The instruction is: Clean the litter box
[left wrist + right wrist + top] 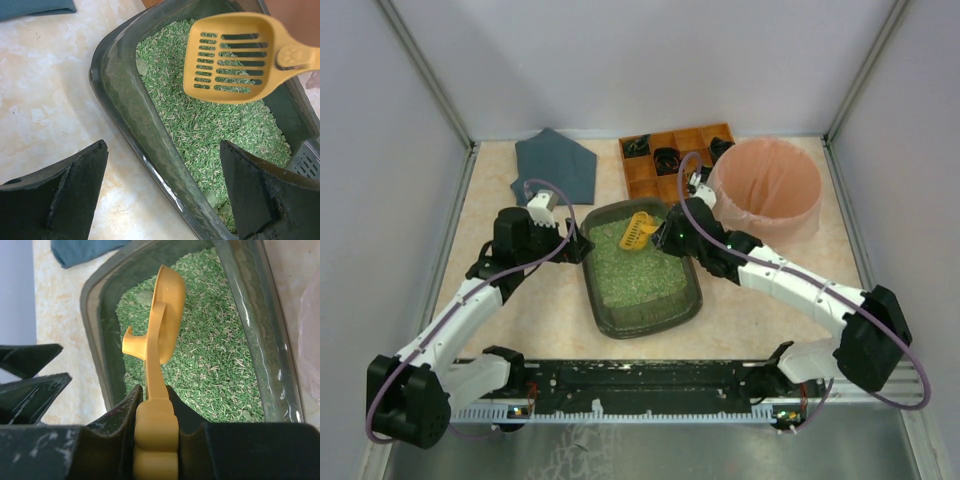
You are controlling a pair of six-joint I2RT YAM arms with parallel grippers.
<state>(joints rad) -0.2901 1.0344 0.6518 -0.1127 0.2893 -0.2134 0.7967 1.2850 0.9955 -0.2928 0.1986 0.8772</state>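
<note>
The litter box (596, 300), a dark translucent tray with a bed of green pellet litter (200, 125), sits at an angle in the middle of a beige, marble-patterned tabletop (520, 305). The table is closed in by plain pale grey wall panels (650, 60) on the far side and both flanks, with thin metal posts in the far corners.

The right gripper (152, 396) is pressed onto the handle of a yellow slotted litter scoop (230, 57). The scoop's head is over the far half of the litter box, and pellets show through its slots. Whether the head touches the litter cannot be told.

The left gripper (164, 147) is spread wide at the litter box's far left edge. One finger is over the table outside the wall and the other over the litter inside, and neither grips anything.

Beyond the litter box's far left corner lies a blue-grey cloth (556, 165). Past its far end lies an orange-brown wooden compartment tray (705, 135) with dark objects in several cells. To the right of that far end stands a round pink bag-lined bin (767, 215). On the near side of the litter box, a black rail (640, 378) carries both arm bases.
</note>
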